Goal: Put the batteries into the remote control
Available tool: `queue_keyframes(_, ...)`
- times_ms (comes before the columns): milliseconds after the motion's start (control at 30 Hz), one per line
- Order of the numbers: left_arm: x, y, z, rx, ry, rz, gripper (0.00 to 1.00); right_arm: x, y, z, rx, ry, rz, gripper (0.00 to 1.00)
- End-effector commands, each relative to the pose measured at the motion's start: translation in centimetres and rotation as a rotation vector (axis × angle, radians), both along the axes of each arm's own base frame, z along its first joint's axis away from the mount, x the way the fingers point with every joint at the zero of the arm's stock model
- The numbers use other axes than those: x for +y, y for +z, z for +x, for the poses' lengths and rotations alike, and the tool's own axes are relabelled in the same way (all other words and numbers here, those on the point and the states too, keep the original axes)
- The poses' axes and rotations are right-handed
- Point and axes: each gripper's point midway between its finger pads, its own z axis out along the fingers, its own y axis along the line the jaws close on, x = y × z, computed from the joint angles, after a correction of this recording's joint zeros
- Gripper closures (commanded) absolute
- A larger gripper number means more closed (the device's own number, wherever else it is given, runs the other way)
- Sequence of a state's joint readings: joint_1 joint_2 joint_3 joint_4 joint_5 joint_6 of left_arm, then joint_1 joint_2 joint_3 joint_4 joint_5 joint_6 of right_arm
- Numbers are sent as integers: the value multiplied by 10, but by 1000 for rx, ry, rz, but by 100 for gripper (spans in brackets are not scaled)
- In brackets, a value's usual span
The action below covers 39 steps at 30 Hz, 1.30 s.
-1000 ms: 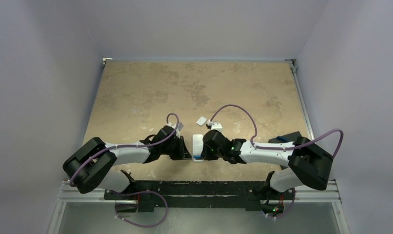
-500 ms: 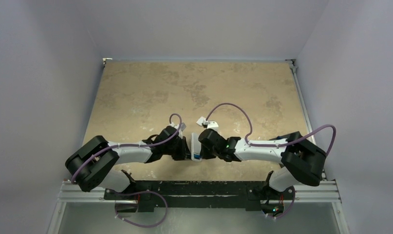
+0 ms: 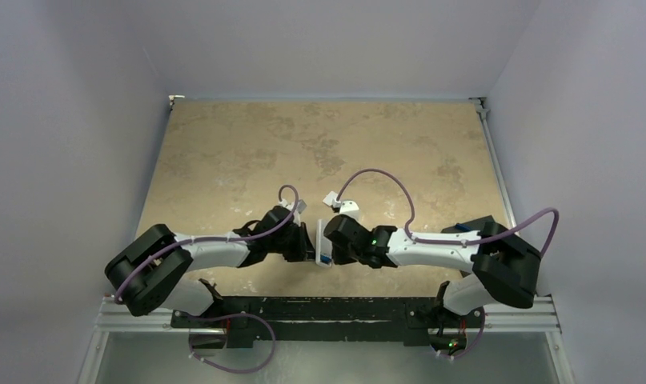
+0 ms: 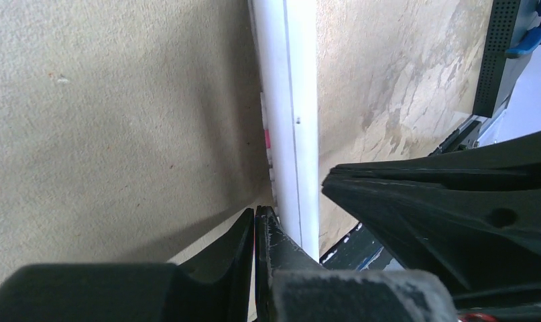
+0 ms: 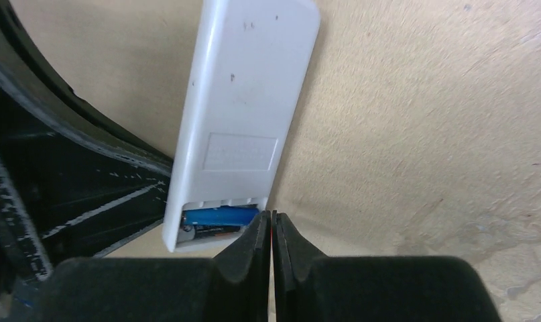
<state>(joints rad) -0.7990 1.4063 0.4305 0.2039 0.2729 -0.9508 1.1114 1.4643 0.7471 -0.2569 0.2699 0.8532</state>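
The remote control (image 5: 244, 100) stands on one long edge on the table (image 3: 247, 152), squeezed into the narrow space between the two pincers, its plain white back turned toward the right pincer (image 5: 271, 225) and its button face toward the left pincer (image 4: 255, 221). At the end of the remote nearest the right pincer the back is uncovered, and both batteries lie inside side by side: the blue battery (image 5: 220, 216) farther from the fingertips' side of the casing, the dark battery (image 5: 210, 231) just below it toward the remote's end wall. The right pincer's fingers are pressed together, pinching nothing, their tip right at the corner of that uncovered end. The left pincer's fingers are likewise pressed together and empty, their tip against the remote's button side near its close end. Beyond the right pincer, apart from the remote, a small white cover piece (image 3: 331, 198) lies flat on the table.
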Motion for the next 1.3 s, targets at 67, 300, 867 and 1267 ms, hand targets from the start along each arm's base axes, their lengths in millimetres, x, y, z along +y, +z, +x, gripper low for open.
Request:
queue_keyframes(67,-1,16,8,-58,13,-9,97,1,33,15,-77,-55,26,88)
queue_keyframes(300,13,16,9,-79,39,52,98,-1,40,14,-85,-60,41,85)
queue_keyframes(867,12,9,-4,-35,31,42,98,1,34,8,-69,25,0,72)
queue_keyframes(1267,-2,6,-8,-23,4,41,98,6,24,8,-55,46,-12,74)
